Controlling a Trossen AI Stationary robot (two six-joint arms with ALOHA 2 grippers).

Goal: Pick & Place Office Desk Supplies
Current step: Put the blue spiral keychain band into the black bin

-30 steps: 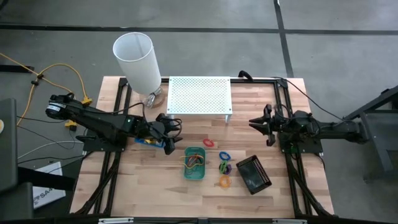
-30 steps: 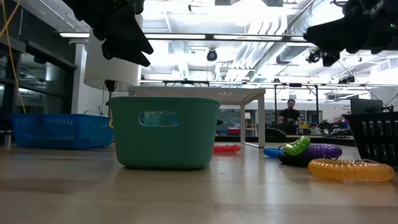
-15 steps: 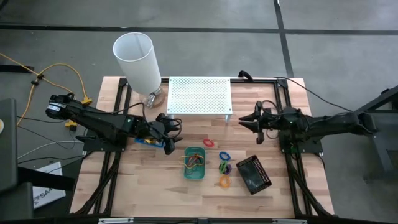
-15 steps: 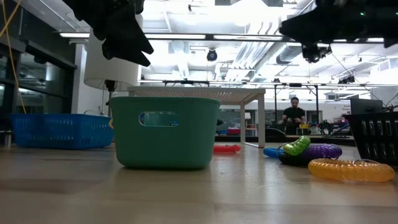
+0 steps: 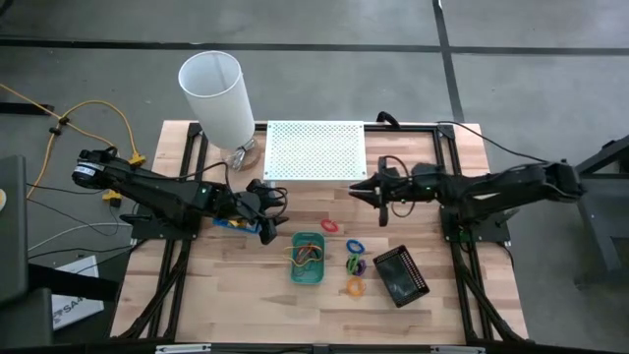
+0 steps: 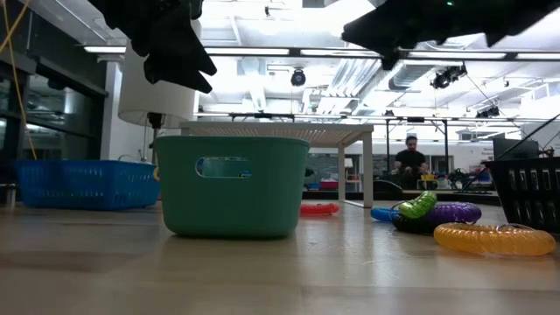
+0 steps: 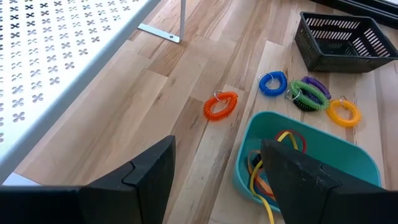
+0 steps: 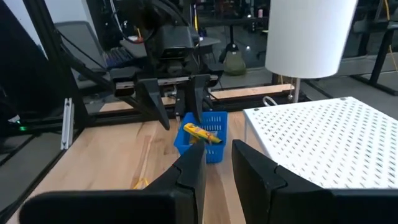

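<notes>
A green tray [image 5: 308,258] near the table's middle holds several coloured rings. Loose on the wood lie a red ring [image 5: 329,225], a blue ring [image 5: 355,246], a green-and-purple pair [image 5: 355,264] and an orange ring [image 5: 354,286]. A blue tray [image 8: 205,134] with a yellow item stands at the left, below my left gripper [image 5: 275,214], which hangs open and empty above the table. My right gripper [image 5: 360,190] hovers in front of the shelf, its fingers [image 8: 193,174] a little apart with nothing between them. A black tray [image 5: 401,276] stands at the right.
A white perforated shelf [image 5: 315,150] stands on thin legs at the far middle. A white cylindrical lamp [image 5: 216,98] stands at the far left. Black frame rails run along both sides of the table. Bare wood lies along the near edge.
My right gripper has travelled from the table's right side toward its middle, rising a little, and now hangs in front of the shelf. Its finger gap looks the same. The trays and rings have not moved.
</notes>
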